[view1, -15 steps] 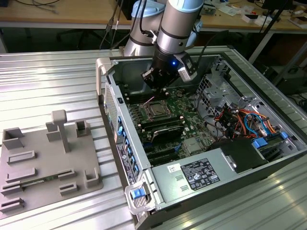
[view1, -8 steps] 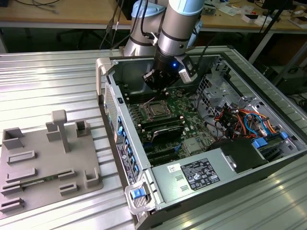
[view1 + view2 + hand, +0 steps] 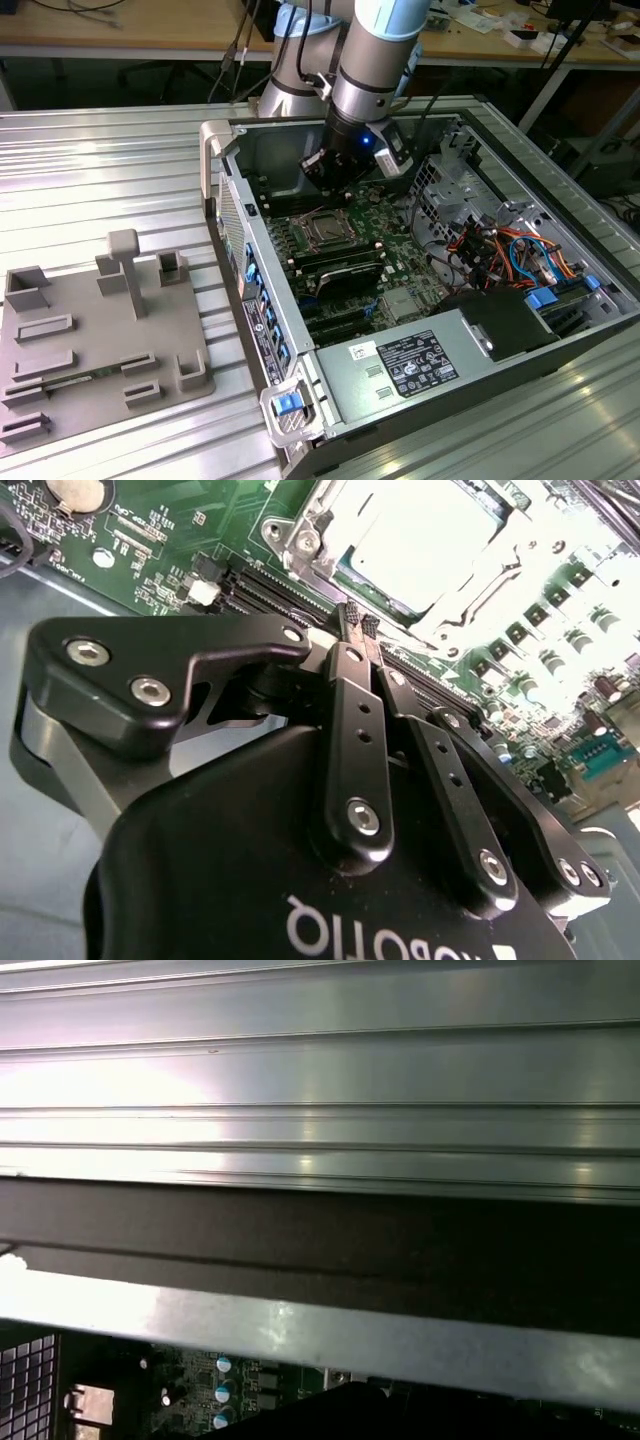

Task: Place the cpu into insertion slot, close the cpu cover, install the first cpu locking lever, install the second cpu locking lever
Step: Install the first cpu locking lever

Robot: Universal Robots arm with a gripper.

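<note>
Tool (image 3: 358,620) is pinched narrow, pads tip to tip with nothing between them. That reads as a pushing posture, not a carrying one. It hangs just above the green motherboard (image 3: 400,240), beside the insertion slot (image 3: 300,225), off the slot edge nearest the arm's base.

The cpu (image 3: 420,530) lies flat inside the slot, metal top up, so placement looks done. The cpu cover (image 3: 325,530) frames the chip and appears to lie down over its edges. My read is closed, though glare washes out much of it. I cannot tell whether either locking lever at the slot is latched.

The PC case (image 3: 215,150) lies on its side with the open face up, which gives the arm a straight drop onto the slot. The grey fixture tray (image 3: 60,400) sits on the bench (image 3: 100,180) well apart from the slot, outside the case. The tool has no contact with it.
</note>
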